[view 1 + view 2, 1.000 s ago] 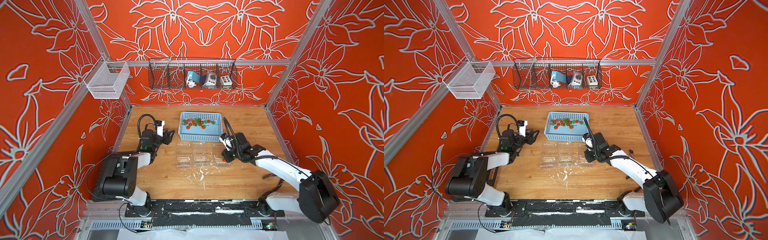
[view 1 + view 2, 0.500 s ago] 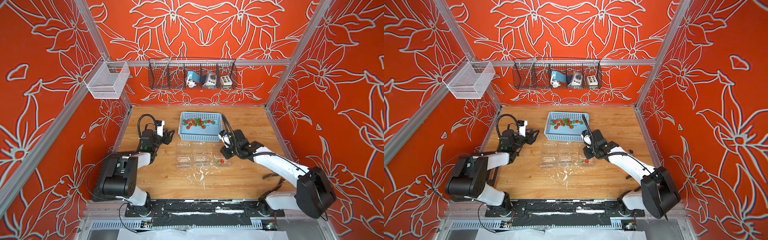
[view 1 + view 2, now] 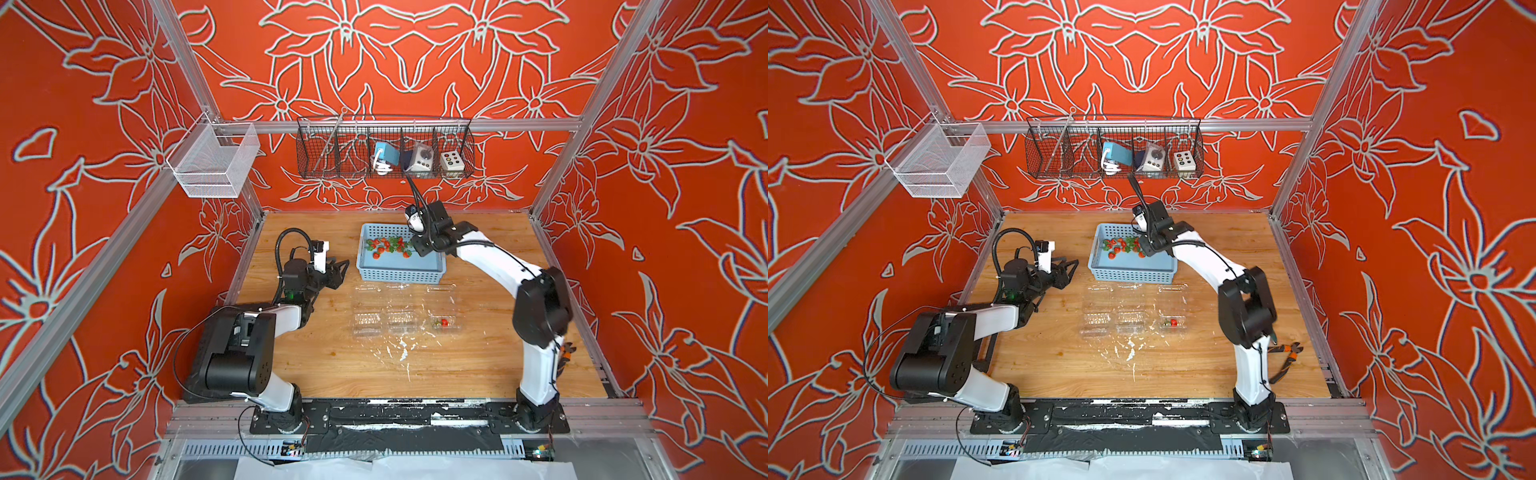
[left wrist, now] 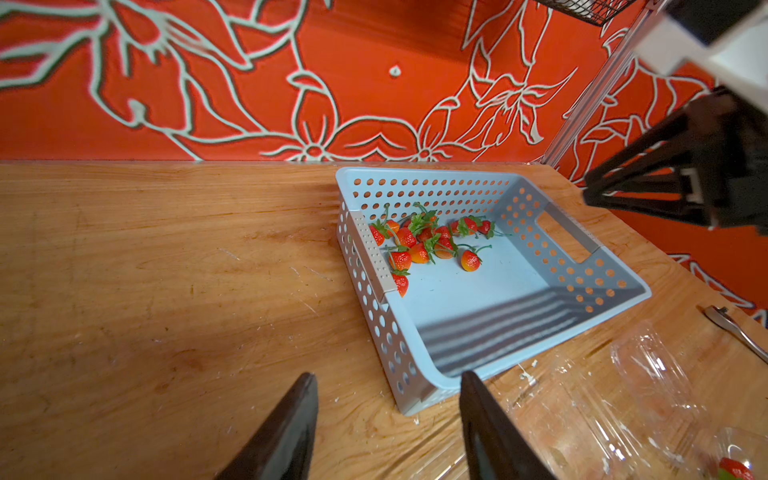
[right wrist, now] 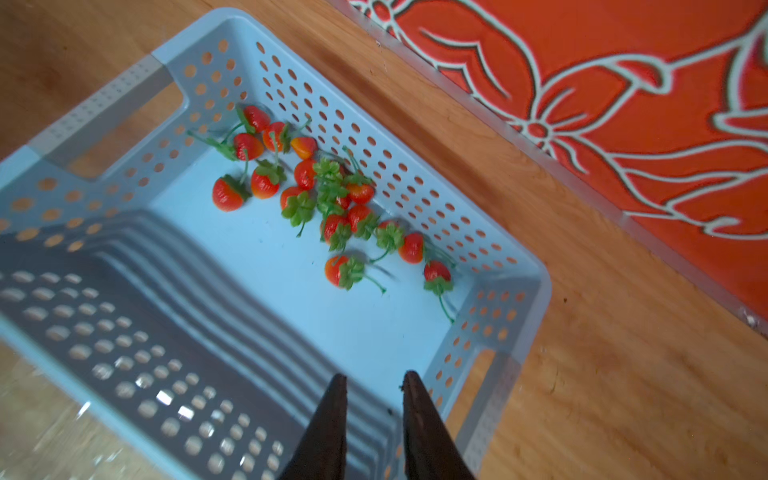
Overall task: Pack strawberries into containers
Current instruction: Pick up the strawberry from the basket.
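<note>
Right gripper (image 5: 374, 376), jaws parted and holding nothing, hangs over the right half of the light blue basket (image 5: 540, 280), where the strawberries (image 5: 328, 195) lie bunched along its back wall. Left gripper (image 4: 386, 376), jaws spread wide and empty, hovers just off the basket's front left corner. Three clear containers (image 3: 401, 322) sit in a row mid-table, in front of the basket; the rightmost holds a lone berry (image 3: 444, 321). The scuffed wooden table (image 3: 374, 365) is flecked white and walled by orange floral panels (image 3: 415, 62). Pliers (image 3: 1287, 353) lie near its right edge. Devices in the black wire rack (image 3: 384, 145) on the back wall perhaps carry buttons, too small to read.
</note>
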